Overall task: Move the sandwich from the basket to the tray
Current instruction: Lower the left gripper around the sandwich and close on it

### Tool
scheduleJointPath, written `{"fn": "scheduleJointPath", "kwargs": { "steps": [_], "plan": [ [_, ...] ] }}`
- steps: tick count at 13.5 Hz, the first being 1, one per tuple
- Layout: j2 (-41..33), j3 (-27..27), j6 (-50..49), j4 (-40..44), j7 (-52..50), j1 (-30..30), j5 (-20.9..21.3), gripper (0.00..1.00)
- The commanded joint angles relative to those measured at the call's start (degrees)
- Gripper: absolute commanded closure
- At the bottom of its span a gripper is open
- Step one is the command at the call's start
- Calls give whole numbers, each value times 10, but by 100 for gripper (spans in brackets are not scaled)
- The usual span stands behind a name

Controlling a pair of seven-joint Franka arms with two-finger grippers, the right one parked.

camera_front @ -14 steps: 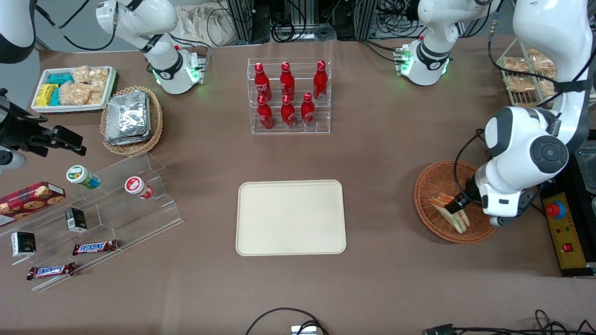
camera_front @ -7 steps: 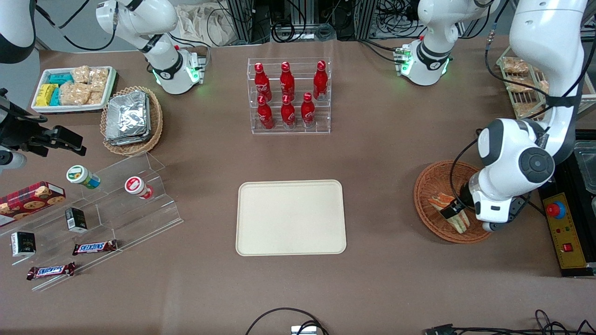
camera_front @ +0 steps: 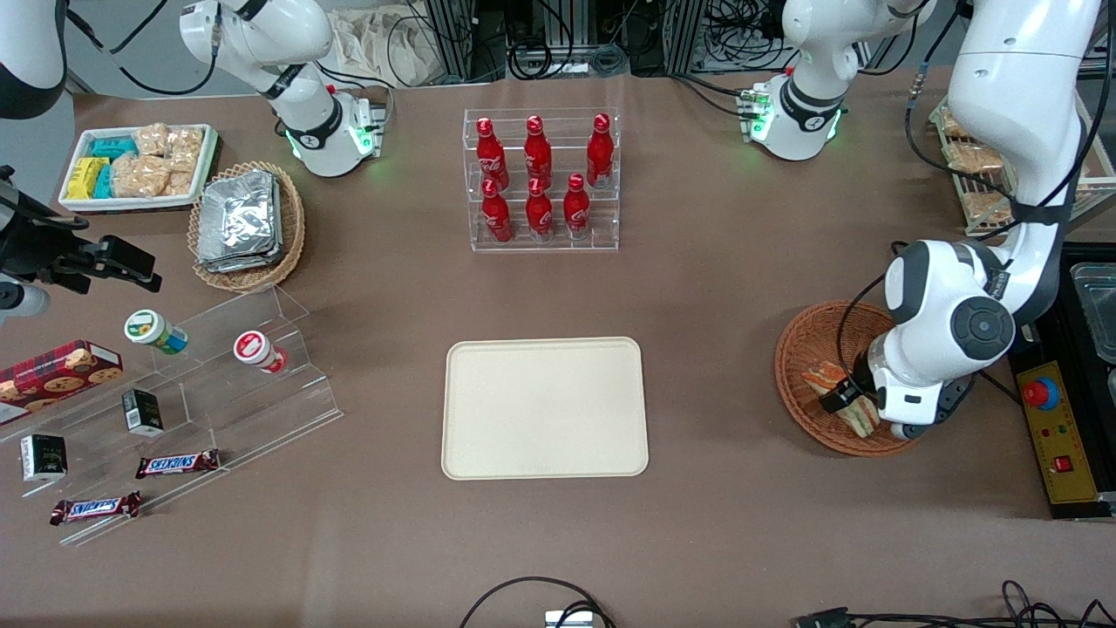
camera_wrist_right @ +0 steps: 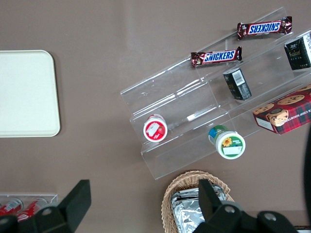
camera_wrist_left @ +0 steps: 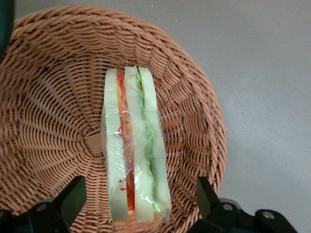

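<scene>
"SNICKERS" printed on two brown bars [camera_wrist_right: 216, 57] [camera_wrist_right: 265, 27] lying on the clear stepped stand [camera_wrist_right: 194, 104]; nothing else legible.

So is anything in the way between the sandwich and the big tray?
Nothing visible. Bare table lies between the basket holding the sandwich and the tray. The gripper hangs over the sandwich, jaws open on either side.

The left arm reached down from its raised upper links, elbow bent, with the wrist turned toward the table at the working arm's end. Its gripper [camera_front: 844, 397] [camera_wrist_left: 141, 204] pointed downward, the two black fingers [camera_wrist_left: 73, 196] spread wide apart and holding nothing.
</scene>
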Motion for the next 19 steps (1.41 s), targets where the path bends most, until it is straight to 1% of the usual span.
{"fn": "scheduleJointPath", "kwargs": {
  "steps": [1, 3, 4, 5, 6, 7, 8, 9, 10, 12, 15, 16, 19],
  "plan": [
    [12, -2, 6, 3, -13, 5, 12, 0],
    [12, -2, 19, 2, -12, 5, 12, 0],
    [15, -2, 20, 3, -12, 6, 12, 9],
    [17, -2, 21, 4, -9, 6, 12, 24],
    [18, -2, 21, 4, -6, 6, 12, 33],
    [18, -2, 21, 4, -5, 6, 12, 44],
    [18, -2, 19, 3, -5, 6, 12, 61],
    [18, -2, 18, 4, -8, 6, 12, 70],
    [17, -1, 18, 4, -9, 6, 12, 72],
    [14, -1, 14, 14, -8, 6, 12, 72],
    [6, 0, 9, 26, -5, 10, 12, 76],
    [5, 0, -4, 38, -4, 11, 12, 82],
    [8, -1, -97, 109, 36, 12, 11, 83]
  ]
}}
